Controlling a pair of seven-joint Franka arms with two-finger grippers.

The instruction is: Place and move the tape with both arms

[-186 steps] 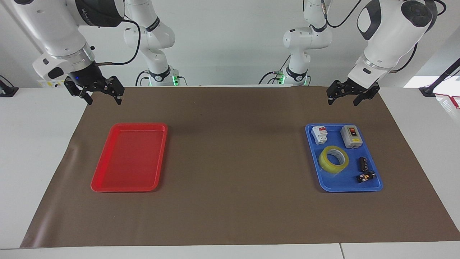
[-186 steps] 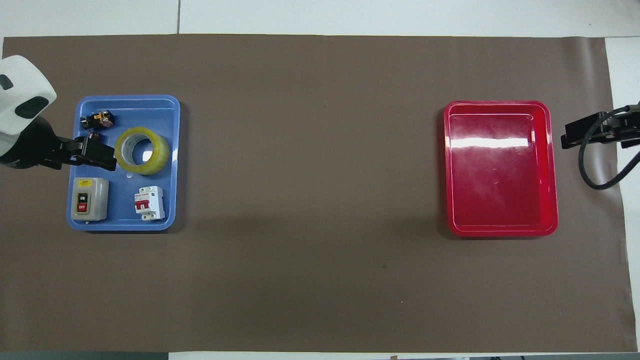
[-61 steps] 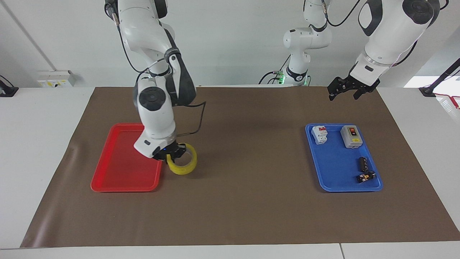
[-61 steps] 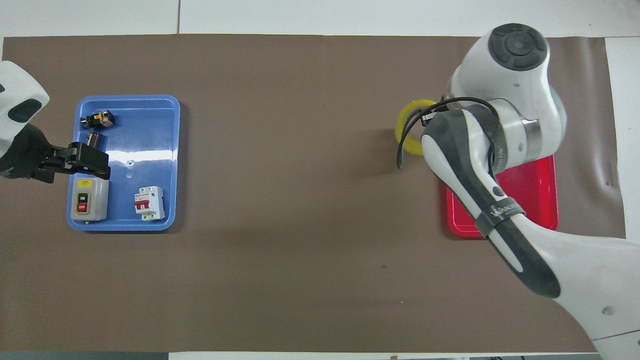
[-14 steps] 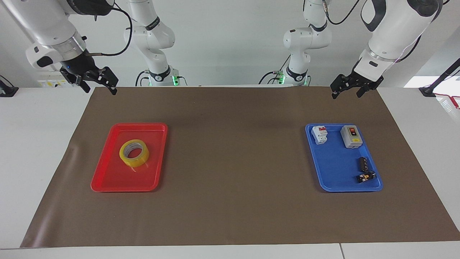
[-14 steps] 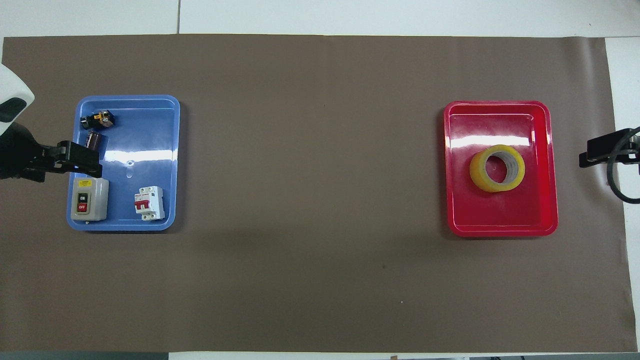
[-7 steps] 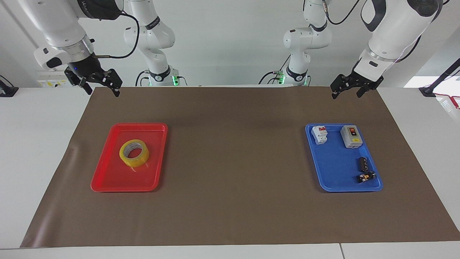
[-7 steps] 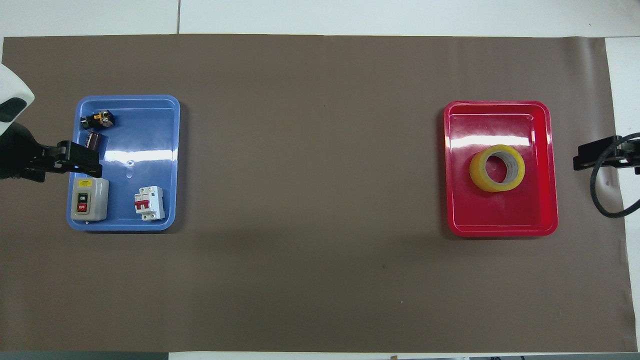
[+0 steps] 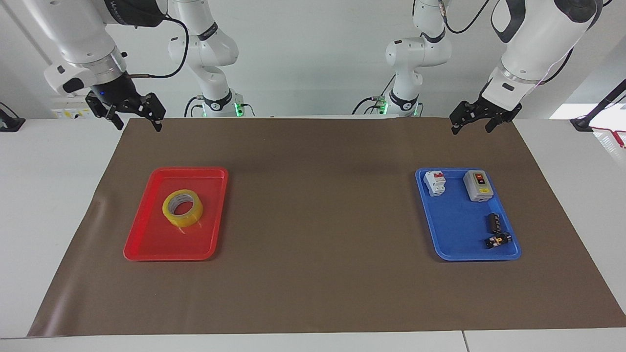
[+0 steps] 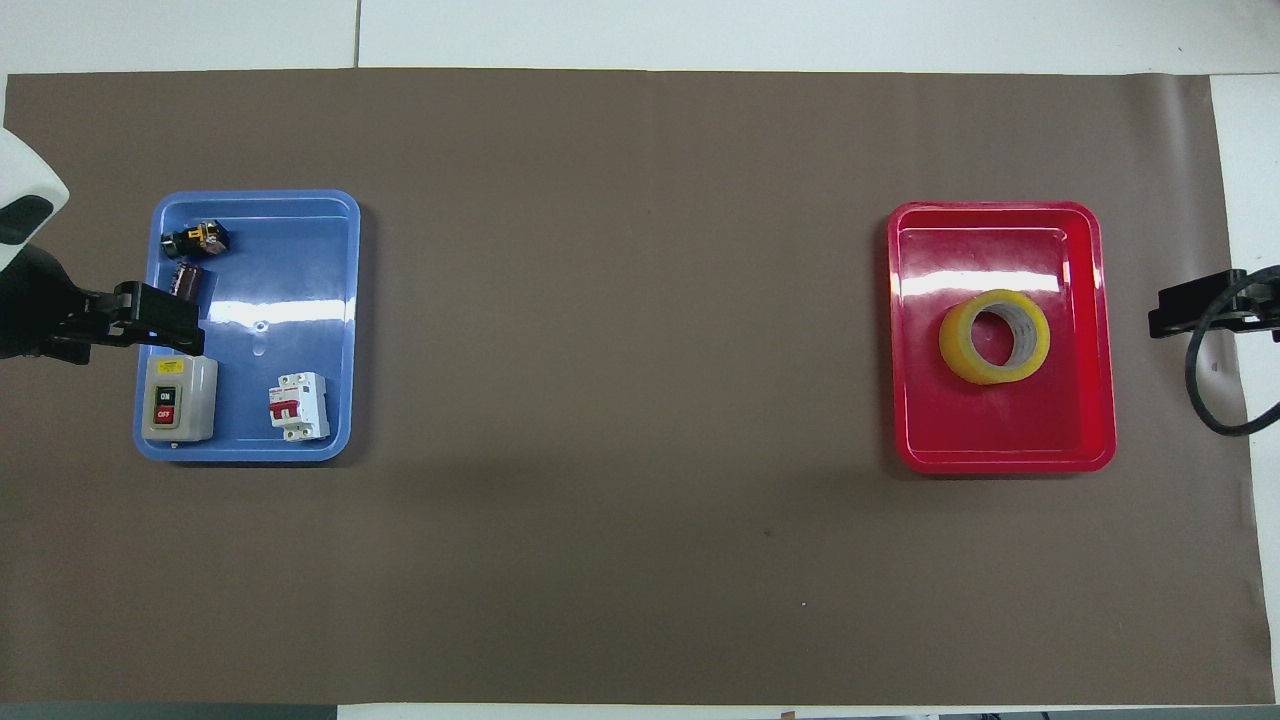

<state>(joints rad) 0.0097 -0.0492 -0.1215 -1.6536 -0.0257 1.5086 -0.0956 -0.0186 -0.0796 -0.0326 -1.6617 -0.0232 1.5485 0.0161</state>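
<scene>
Overhead, both grippers cut off, left gripper [image 9: 472,124] and right gripper [image 9: 138,121] spread empty, tape [image 9: 182,208] in red tray [image 9: 146,244].

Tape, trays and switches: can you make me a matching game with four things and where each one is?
Things:
1. tape
2. grey on/off switch box
3. right gripper
4. left gripper

Places:
A. in the blue tray, beside the white-and-red circuit breaker
B. up in the air at the left arm's end of the brown mat
C. lying flat in the red tray
D. up in the air at the right arm's end of the mat

Pairs: 1-C, 2-A, 3-D, 4-B
</scene>
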